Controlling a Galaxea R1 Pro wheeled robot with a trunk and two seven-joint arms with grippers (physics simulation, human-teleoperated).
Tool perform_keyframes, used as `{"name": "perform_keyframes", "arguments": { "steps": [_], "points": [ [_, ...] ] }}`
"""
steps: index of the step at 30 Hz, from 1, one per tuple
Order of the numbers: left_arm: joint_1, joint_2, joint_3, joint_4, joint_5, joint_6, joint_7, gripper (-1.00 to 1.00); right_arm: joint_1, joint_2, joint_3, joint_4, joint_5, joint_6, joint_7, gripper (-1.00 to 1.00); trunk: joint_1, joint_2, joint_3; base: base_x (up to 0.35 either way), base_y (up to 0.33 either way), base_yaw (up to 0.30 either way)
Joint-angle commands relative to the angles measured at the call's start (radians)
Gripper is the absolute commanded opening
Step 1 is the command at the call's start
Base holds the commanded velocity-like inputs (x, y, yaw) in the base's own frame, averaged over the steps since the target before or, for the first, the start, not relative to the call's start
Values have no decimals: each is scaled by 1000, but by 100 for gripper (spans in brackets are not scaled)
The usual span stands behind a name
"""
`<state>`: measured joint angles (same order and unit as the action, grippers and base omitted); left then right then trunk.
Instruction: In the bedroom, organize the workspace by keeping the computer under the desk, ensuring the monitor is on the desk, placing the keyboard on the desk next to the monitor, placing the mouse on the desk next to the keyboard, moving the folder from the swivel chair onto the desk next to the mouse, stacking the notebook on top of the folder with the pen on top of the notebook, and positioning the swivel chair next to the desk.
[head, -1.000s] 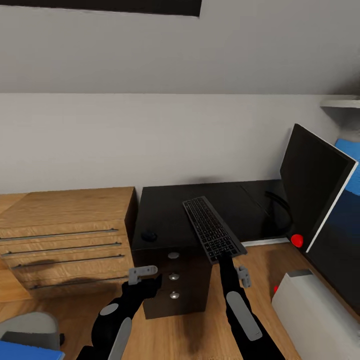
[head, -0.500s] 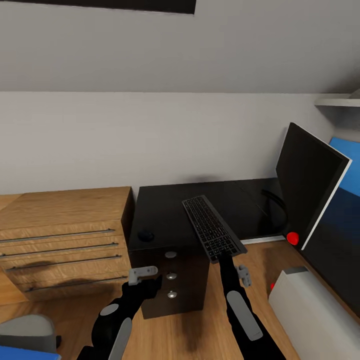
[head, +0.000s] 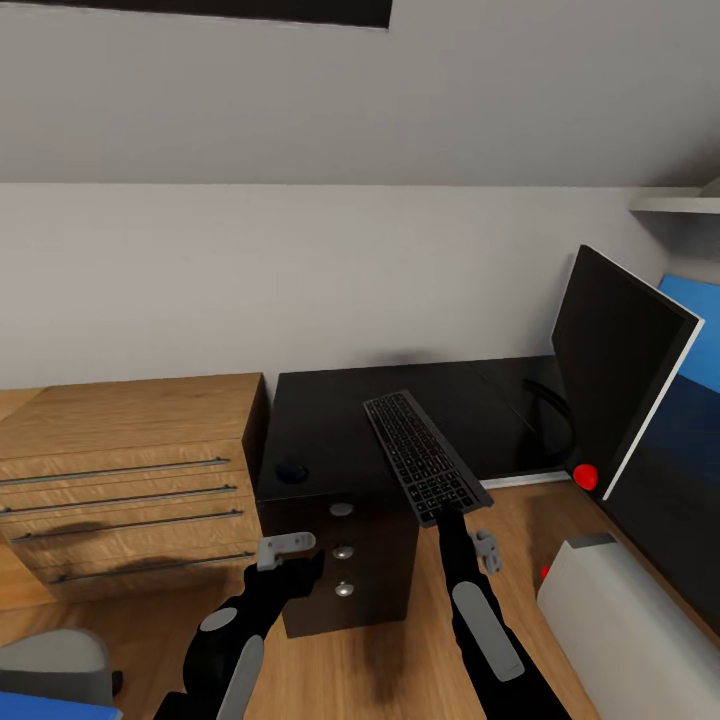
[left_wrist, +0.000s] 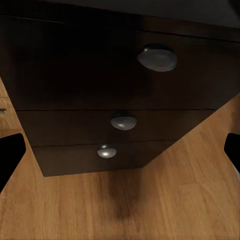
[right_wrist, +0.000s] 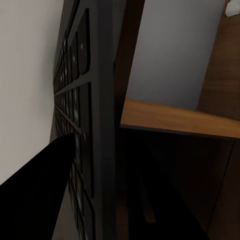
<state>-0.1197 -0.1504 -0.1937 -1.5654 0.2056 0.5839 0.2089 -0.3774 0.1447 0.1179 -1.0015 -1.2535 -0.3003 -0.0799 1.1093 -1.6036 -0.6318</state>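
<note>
Right gripper (head: 447, 512) clamped on near end of keyboard (head: 425, 456), holding it above black desk (head: 330, 420), far end pointing 11 o'clock. Right wrist view adds keyboard (right_wrist: 80, 125) edge-on, one dark finger (right_wrist: 35, 175) against key face. Mouse (head: 292, 470) sits on desk at 9 o'clock from keyboard. Monitor (head: 615, 365) tilted at 3 o'clock, beyond desk's right end. Left gripper (head: 290, 550) low before desk drawers, fingers spread wide, holding nothing; left wrist view adds three drawer knobs (left_wrist: 123, 121), fingertips (left_wrist: 10, 157) far apart. Wooden dresser (head: 125, 470) at 9 o'clock.
</note>
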Motion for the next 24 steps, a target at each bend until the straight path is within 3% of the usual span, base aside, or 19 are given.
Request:
{"name": "perform_keyframes", "arguments": {
  "steps": [1, 12, 24],
  "points": [
    [-1, 0, -1, -1, 11, 4, 9, 100, 0, -1, 5, 7, -27, -8, -6, -100, 0, 0, -1, 0, 0, 0],
    [0, 0, -1, -1, 11, 4, 9, 100, -1, 0, 7, 9, -27, -6, -10, -100, 0, 0, -1, 45, 43, 0],
    [0, 0, -1, -1, 11, 4, 9, 100, 0, 1, 41, 14, -28, -5, -11, -100, 0, 0, -1, 67, 63, 0]
  ]
}}
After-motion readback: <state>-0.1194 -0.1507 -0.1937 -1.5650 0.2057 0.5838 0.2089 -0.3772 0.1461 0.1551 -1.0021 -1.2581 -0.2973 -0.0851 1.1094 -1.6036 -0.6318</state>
